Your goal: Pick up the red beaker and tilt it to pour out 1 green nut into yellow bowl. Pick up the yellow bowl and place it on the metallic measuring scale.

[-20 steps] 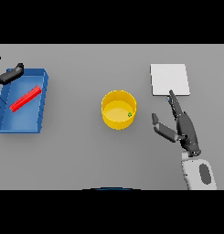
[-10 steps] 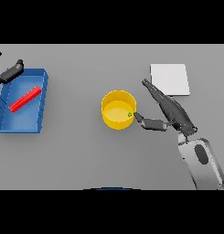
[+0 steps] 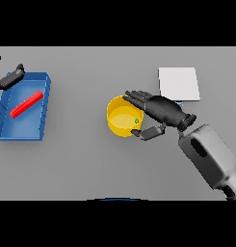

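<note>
The yellow bowl stands mid-table with a small green nut inside near its right rim. My right hand is at the bowl's right side, open. Its fingers stretch over the far right rim, and its thumb lies by the near right rim. The red beaker lies on its side in the blue tray at the left. My left hand hovers open at the tray's far left corner. The pale square measuring scale lies behind my right hand.
The blue tray's walls stand left of the bowl with a wide gap of grey table between them. The scale sits a short way right of and behind the bowl.
My right hand has swung left from beside the scale to the bowl, so its fingers now reach over the rim and its thumb is by the bowl's near side. The left hand has stayed put.
</note>
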